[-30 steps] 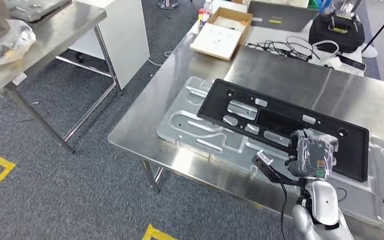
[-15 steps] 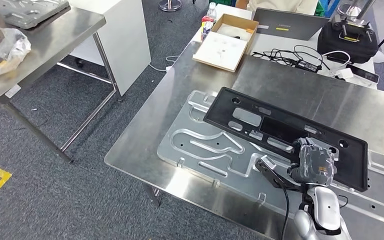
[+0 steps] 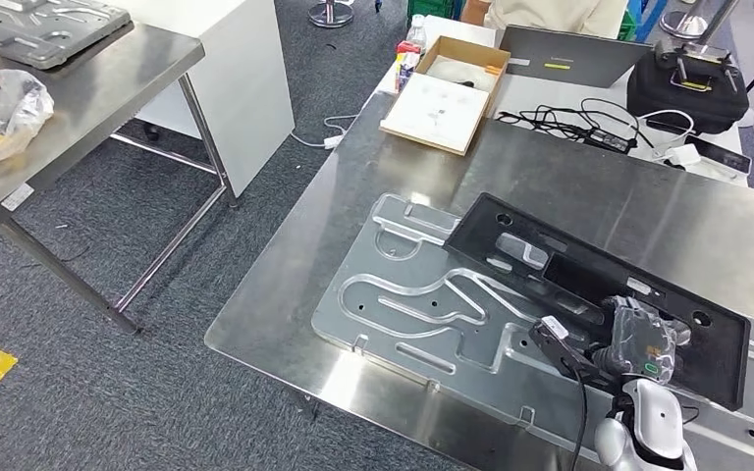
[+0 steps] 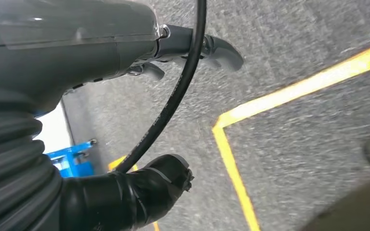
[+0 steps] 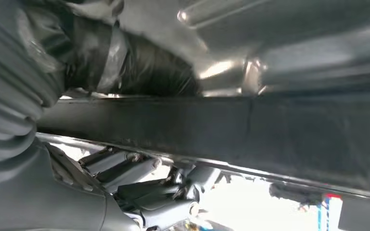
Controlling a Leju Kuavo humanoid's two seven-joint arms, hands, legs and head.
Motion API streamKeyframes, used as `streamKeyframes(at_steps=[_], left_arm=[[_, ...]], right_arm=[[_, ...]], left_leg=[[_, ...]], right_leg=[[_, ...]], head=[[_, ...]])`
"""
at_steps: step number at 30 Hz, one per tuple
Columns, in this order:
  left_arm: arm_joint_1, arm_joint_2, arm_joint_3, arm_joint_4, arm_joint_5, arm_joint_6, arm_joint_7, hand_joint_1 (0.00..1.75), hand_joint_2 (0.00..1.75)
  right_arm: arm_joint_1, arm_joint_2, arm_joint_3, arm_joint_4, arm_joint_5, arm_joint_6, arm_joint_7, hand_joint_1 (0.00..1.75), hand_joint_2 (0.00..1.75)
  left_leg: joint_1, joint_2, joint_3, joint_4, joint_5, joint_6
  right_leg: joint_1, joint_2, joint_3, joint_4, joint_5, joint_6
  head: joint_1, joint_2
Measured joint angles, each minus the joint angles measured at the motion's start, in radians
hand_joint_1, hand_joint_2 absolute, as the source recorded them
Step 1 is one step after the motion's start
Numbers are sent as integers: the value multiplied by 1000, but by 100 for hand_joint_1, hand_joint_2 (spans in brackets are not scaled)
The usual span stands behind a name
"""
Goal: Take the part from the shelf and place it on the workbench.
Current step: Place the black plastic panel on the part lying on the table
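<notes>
The part is a long black plastic panel [image 3: 589, 280] with several cutouts. My right hand [image 3: 638, 343] grips its near long edge and holds it low over the steel workbench [image 3: 373, 177], above a shaped silver plate [image 3: 403, 294] lying there. In the right wrist view the panel's dark edge [image 5: 270, 139] runs between the thumb [image 5: 125, 62] and the fingers [image 5: 139, 192]. Whether the panel touches the plate I cannot tell. My left hand [image 4: 77, 48] hangs over the grey carpet, fingers apart and holding nothing.
On the workbench's far side are an open cardboard box [image 3: 442, 93], a laptop [image 3: 569, 54], cables [image 3: 589, 123] and a black case [image 3: 687, 83]. A second steel table [image 3: 88, 88] with a plastic bag [image 3: 5, 113] stands left, beside a white cabinet [image 3: 245, 69].
The camera has shifted. Relative to the silver plate, the black panel in my right hand has moved to the right and toward me, and sits lower.
</notes>
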Motion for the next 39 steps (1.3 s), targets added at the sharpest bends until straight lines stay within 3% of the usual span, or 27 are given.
streamKeyframes(at_steps=[2, 4, 7, 8, 11, 13, 21, 29, 39], left_arm=[[1, 0, 6, 0, 0, -2, -1, 0, 87], [0, 0, 12, 0, 0, -5, -2, 0, 0], [-3, -1, 15, 0, -4, -14, 2, 0, 0], [-4, -1, 16, 0, -5, -16, 6, 0, 0], [-4, -1, 18, 0, -8, -20, 13, 0, 0], [-4, -1, 18, 0, -8, -21, 14, 0, 0], [-4, -2, 21, 0, -9, -24, 24, 0, 0], [-5, -9, 42, 0, -21, -24, 36, 0, 0], [-5, -16, 62, 0, -28, -24, 42, 0, 0]], right_arm=[[-1, 0, -10, 14, -7, -1, -7, 0, 0], [-4, 0, -16, 24, -10, -1, -11, 0, 0], [-11, 3, -17, 33, -8, -2, -19, 0, 0], [-12, 5, -17, 35, -6, -4, -22, 0, 0], [-14, 13, -17, 36, 0, -6, -26, 0, 0], [-13, 17, -17, 36, 2, -7, -26, 0, 0], [0, 41, 3, -11, 59, -56, -55, 0, 0], [27, 76, 154, -235, 166, -53, -20, 0, 0], [46, 78, 294, -369, 172, -50, -10, 0, 0]], left_leg=[[-1, 0, 2, -2, 2, 0], [-2, 0, 2, -2, 0, 4], [-4, 0, 2, -2, -2, 9], [-4, 0, 2, -2, -2, 10], [-5, 0, 2, -2, -4, 12], [-6, 0, 2, -1, -4, 13], [-5, -1, 2, -2, -4, 13], [-4, 0, 3, -4, -3, 10], [-3, 0, 4, -5, -3, 9]], right_leg=[[1, 0, 3, -4, 2, -24], [1, 0, 6, -8, 2, -25], [1, 1, 8, -12, 4, -20], [0, 1, 8, -14, 4, -13], [-3, 0, 10, -18, 4, 21], [-4, 0, 11, -19, 3, 33], [-2, -1, 8, -14, 0, 36], [0, -1, 6, -10, -3, 34], [0, -1, 5, -10, -3, 33]], head=[[0, 0], [0, 0], [0, 0], [0, 0], [0, 0], [0, 0], [0, 0], [0, 0], [0, 0]])
